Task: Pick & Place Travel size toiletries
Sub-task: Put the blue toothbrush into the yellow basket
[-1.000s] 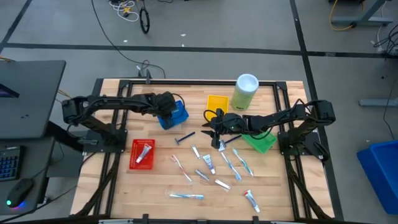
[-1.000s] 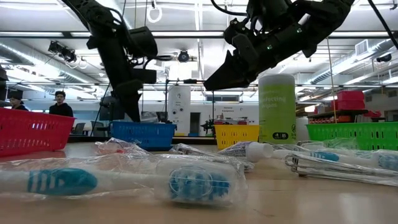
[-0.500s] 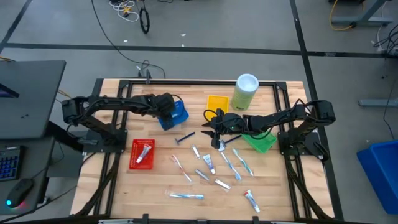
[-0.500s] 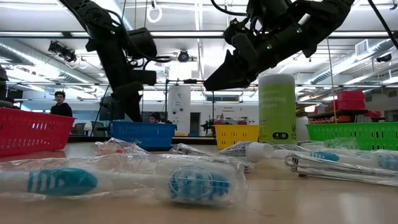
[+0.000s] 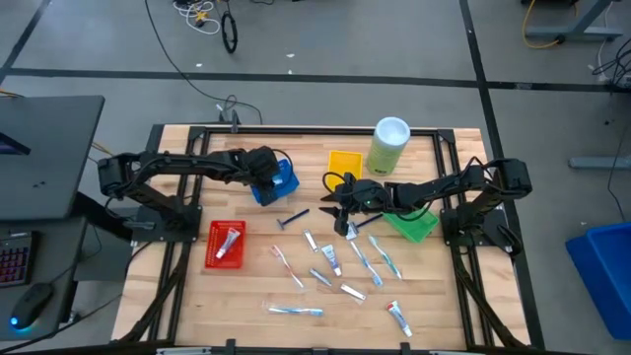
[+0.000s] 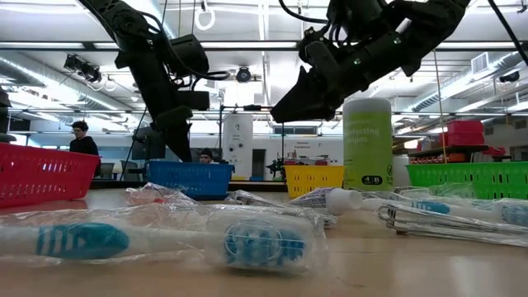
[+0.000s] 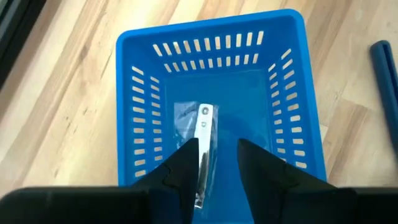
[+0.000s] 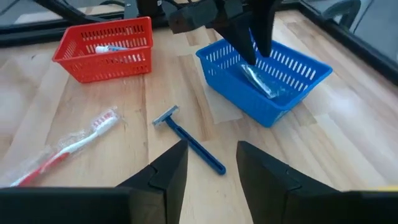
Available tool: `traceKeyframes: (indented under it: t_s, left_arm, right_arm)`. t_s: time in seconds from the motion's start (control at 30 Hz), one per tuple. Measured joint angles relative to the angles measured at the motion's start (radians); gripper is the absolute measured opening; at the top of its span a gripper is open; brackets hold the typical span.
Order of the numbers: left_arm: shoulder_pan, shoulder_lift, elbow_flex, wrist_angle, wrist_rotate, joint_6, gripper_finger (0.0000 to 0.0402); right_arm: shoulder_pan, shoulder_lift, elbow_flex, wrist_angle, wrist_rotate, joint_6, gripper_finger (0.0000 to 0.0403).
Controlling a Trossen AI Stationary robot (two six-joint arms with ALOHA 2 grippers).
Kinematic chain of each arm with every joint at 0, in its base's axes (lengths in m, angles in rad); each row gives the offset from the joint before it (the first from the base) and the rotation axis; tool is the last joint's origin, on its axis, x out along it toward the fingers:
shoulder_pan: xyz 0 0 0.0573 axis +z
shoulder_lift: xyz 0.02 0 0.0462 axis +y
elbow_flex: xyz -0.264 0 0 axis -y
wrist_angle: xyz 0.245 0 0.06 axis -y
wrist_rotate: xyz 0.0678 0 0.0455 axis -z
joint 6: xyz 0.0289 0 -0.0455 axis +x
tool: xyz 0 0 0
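Observation:
My left gripper (image 5: 264,176) hangs open over the blue tray (image 7: 211,31), fingers pointing down. Below them a clear packet with a silver item (image 7: 202,127) lies flat on the tray floor, also visible in the right wrist view as the packet (image 8: 261,82). My right gripper (image 5: 340,205) is open above the table's middle, just right of the dark blue razor (image 8: 189,140), which lies flat on the wood. Wrapped toothbrushes (image 5: 296,311) and small white tubes (image 5: 330,258) lie scattered toward the near edge.
A red tray (image 5: 225,245) with one tube in it sits near the left side. A yellow tray (image 5: 344,163), a tall pale-green canister (image 5: 388,143) and a green tray (image 5: 414,225) stand under or behind the right arm. People show far off in the room.

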Motion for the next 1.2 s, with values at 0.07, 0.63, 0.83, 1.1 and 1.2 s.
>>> traceKeyframes:
  t_s: [0.07, 0.63, 0.83, 1.1, 1.2]
  left_arm:
    - [-0.002, -0.002, 0.0, -0.007, 0.001, -0.018, 0.0117]
    - [-0.175, -0.349, 0.0, -0.012, 0.0, -0.06, 0.0118]
    - [-0.289, -0.376, -0.042, 0.081, 0.0, -0.08, 0.0117]
    - [-0.389, -0.373, -0.167, 0.333, -0.007, -0.082, 0.0118]
    - [-0.393, -0.373, -0.19, 0.398, -0.006, -0.056, 0.0118]
  right_arm:
    - [0.0, 0.0, 0.0, -0.023, 0.0, 0.054, 0.0155]
    - [0.002, 0.0, 0.0, -0.186, 0.0, 0.205, 0.0173]
    - [0.004, 0.0, 0.0, -0.165, 0.0, 0.216, 0.0157]
    - [0.018, 0.0, 0.0, -0.163, 0.0, 0.304, 0.0139]
    - [0.029, 0.0, 0.0, -0.165, 0.0, 0.327, 0.0137]
